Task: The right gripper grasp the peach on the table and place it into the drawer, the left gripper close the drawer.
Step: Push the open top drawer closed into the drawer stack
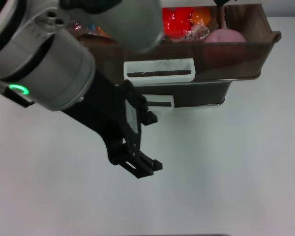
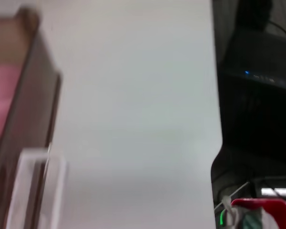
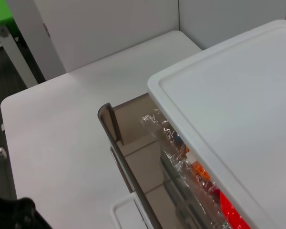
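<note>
The drawer (image 1: pixel 236 64) stands pulled out, dark brown and translucent, with its large white loop handle (image 1: pixel 160 70) facing me. The pale pink peach (image 1: pixel 225 37) lies inside it at the right end. My left gripper (image 1: pixel 152 142), black on a thick silver arm with a green ring light, hovers open over the table (image 1: pixel 226 167), in front of and slightly left of the handle, touching nothing. In the left wrist view the drawer (image 2: pixel 35 109), the peach (image 2: pixel 2 105) and the handle (image 2: pixel 33 191) show close by. A dark bit of the right gripper (image 1: pixel 219 2) shows at the top edge of the head view.
Red and orange plastic-wrapped items (image 1: pixel 184 22) fill the drawer's middle and show under the cabinet's white lid (image 3: pixel 238 109). Below is a second drawer with a smaller white handle (image 1: pixel 160 102). The table's edge (image 2: pixel 217 119) borders dark floor.
</note>
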